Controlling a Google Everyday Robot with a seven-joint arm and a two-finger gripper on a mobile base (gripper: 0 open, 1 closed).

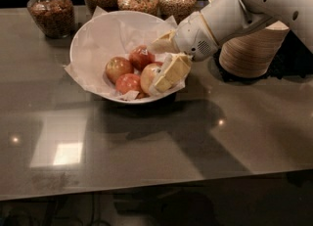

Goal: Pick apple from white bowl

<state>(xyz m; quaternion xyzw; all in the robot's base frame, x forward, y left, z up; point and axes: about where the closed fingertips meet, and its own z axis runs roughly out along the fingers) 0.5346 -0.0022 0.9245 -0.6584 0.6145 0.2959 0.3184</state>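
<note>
The white bowl [93, 29], lined with crinkled white paper, stands at the back middle of the dark table. The pale yellow-gold apple [148, 76] lies at its right side, beside three smaller, redder apples [119, 67]. My gripper [164, 61] reaches into the bowl from the right. Its fingers are open: one finger [162, 44] is over the bowl's inside, just right of the rear red apple. The other lies against the pale apple's right side and hides part of it. The apple rests in the bowl.
A stack of tan paper bowls [252, 49] stands right of the white bowl, behind my arm. Several glass jars of dry food [49, 10] line the table's back edge. The table's front edge [146, 186] runs along the bottom.
</note>
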